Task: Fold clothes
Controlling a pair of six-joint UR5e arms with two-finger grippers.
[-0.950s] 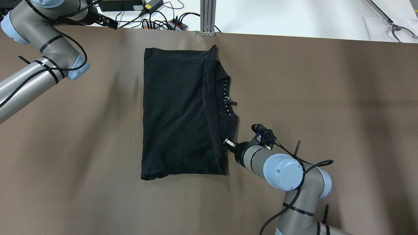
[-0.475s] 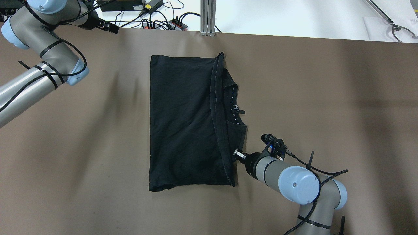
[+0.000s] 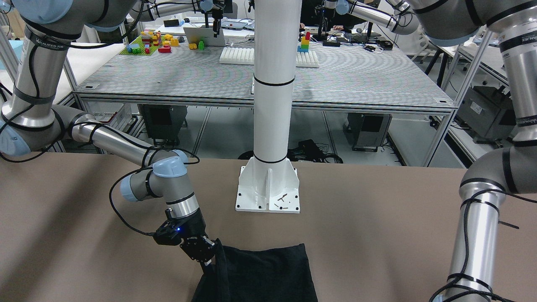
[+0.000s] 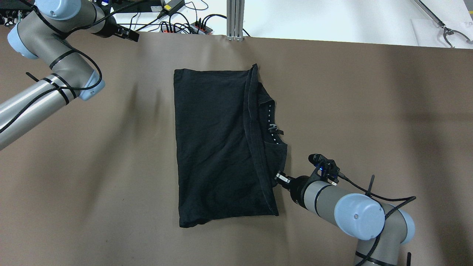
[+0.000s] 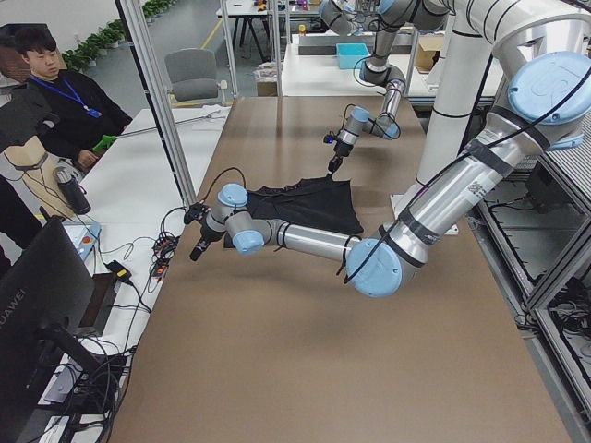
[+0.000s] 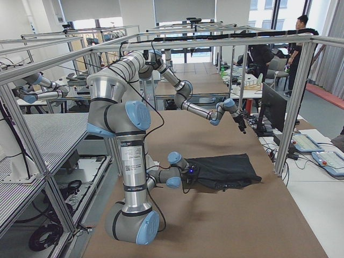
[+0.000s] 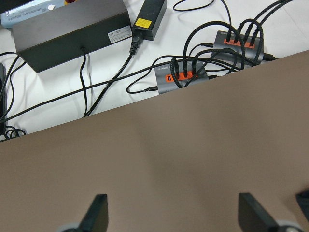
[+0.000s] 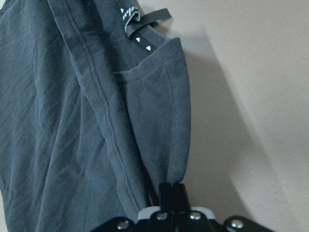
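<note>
A black garment [image 4: 218, 144], folded into a rectangle, lies flat on the brown table [image 4: 369, 111]; its collar with a label shows along the right edge [image 4: 272, 127]. My right gripper [image 4: 278, 176] is shut on the garment's right edge near the shoulder; the wrist view shows the pinched cloth [image 8: 169, 159] between the closed fingers [image 8: 171, 193]. It also shows in the front-facing view [image 3: 207, 256]. My left gripper [image 4: 129, 35] hovers at the table's far left edge, away from the garment; its fingertips [image 7: 99, 212] stand wide apart and empty.
Cables, power strips [image 7: 181, 75] and a black box [image 7: 72, 29] lie on the white surface beyond the table's far edge. A white mounting post [image 3: 272, 105] rises at the robot's base. An operator [image 5: 55, 101] sits beyond the far side.
My right gripper has dragged the garment to the right and toward the robot. My left arm has shifted slightly to the right at the far edge.
</note>
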